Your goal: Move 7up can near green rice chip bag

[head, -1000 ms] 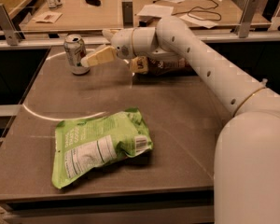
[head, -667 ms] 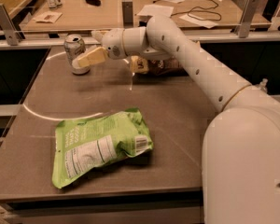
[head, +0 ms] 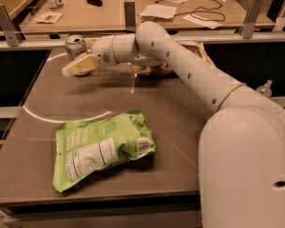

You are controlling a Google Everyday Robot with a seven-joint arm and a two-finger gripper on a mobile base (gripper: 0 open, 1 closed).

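Camera view of the workspace as I see it from the remote station. The robot's white arm [head: 190, 70] reaches from the lower right across the grey table [head: 190, 113] toward its far left corner. The gripper [head: 76, 66] sits at that corner, just to the right of the 7up can [head: 75, 44], with its cream-coloured end lying across the lower part of the can. The gripper is open, not clamped on the can. The can stands upright, its silver top showing above the gripper. The green rice chip bag [head: 102, 148] lies flat near the front edge of the table, label side up, with the white nutrition panel toward its left end and the barcode toward its right. The can and the green bag are well apart, with bare table and a pale curved mark [head: 61, 118] between them. A brown chip bag [head: 197, 49] lies at the back of the table, largely hidden behind the arm. Beyond the table stands a wooden desk [head: 95, 15] carrying papers and a cable.
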